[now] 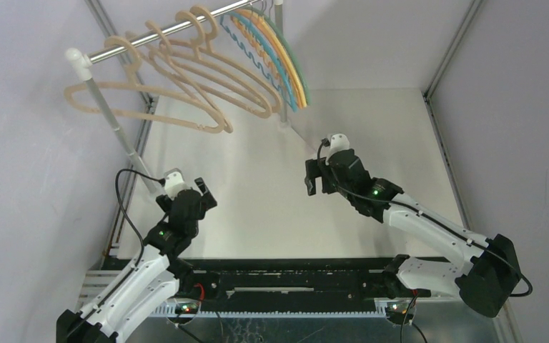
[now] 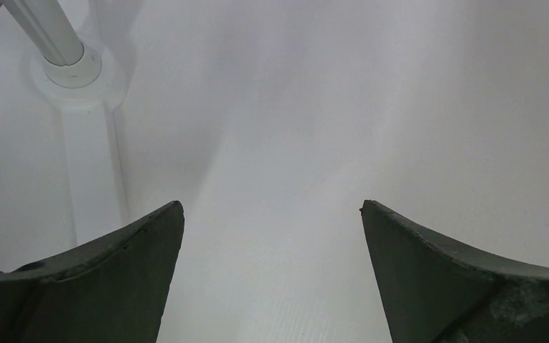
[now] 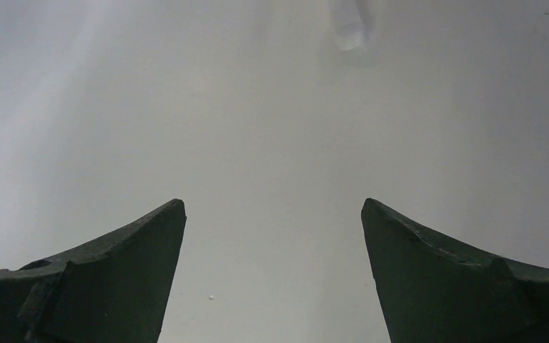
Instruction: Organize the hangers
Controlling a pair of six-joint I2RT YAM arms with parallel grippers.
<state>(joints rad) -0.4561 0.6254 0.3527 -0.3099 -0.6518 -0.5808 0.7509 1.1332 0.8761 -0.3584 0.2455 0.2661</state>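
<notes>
Several thick beige hangers (image 1: 186, 78) hang by their rounded hooks on the left and middle of the silver rail (image 1: 109, 51). Thin blue, orange, yellow and green hangers (image 1: 286, 68) hang packed together at the rail's right end. My left gripper (image 1: 204, 191) is open and empty, low over the white table, well below the beige hangers. My right gripper (image 1: 313, 179) is open and empty, below the coloured hangers. No hanger shows in the left wrist view (image 2: 271, 207) or the right wrist view (image 3: 273, 204), only bare table between the spread fingers.
The rail rests on two white poles, the left one (image 1: 114, 121) close to my left gripper, with its round foot in the left wrist view (image 2: 71, 68). The right pole's foot (image 1: 284, 123) stands ahead of my right gripper. Grey walls close in the table (image 1: 257, 186).
</notes>
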